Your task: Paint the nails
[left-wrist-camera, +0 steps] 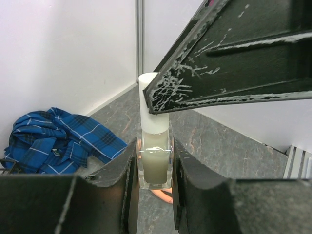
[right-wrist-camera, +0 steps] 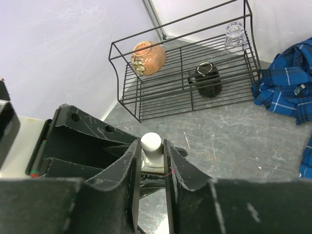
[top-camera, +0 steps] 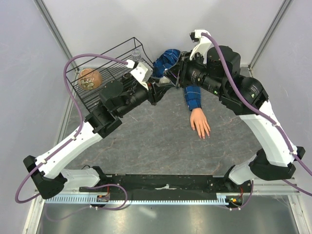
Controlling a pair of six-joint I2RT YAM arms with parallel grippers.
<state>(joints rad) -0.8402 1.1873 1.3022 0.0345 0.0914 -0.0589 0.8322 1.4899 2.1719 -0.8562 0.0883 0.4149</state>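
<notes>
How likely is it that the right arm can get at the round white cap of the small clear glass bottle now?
Very likely yes: the fingers of the right gripper flank the white cap with nothing between, while the left gripper holds the bottle by its body. Whether they grip it is unclear.

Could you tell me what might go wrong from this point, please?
The left gripper clamps only the glass sides of the bottle, so the bottle might turn or slip when the right gripper, closed around the cap, twists it. Both grippers are crowded together near the plaid shirt and could bump. The mannequin hand lies apart from the bottle, so polish might drip on the way.
</notes>
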